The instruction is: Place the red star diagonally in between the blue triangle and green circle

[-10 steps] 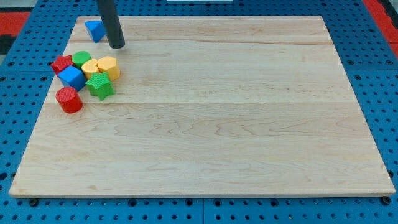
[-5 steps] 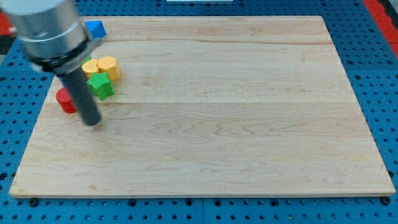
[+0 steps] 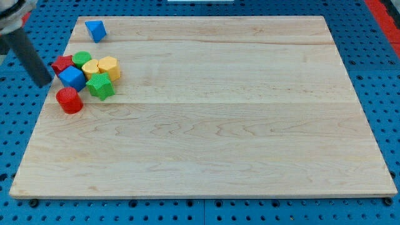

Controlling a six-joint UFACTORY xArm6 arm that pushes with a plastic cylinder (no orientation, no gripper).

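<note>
My tip sits at the view's left edge, just off the left side of the bench, over the blue pegboard. The rod rises from it toward the view's top left, blurred. The arm carries no gripper, only this rod, so there is nothing to open or close.

Just to the view's right of my tip lies the red star, slightly higher in the view than the tip and close to it; whether they touch I cannot tell. The star is partly covered by the blue cube, which lies right beside my tip on its right. Past the star, further right, the green circle touches the star's right side. Beyond it come a yellow block and a yellow cylinder-like block, packed together. The green star lies below those, to the right of my tip and a little lower in the view. The red cylinder stands below and right of my tip, near the blue cube but apart from it.

The blue triangle lies well above and to the right of my tip, near the bench's top left corner, apart from the cluster.
</note>
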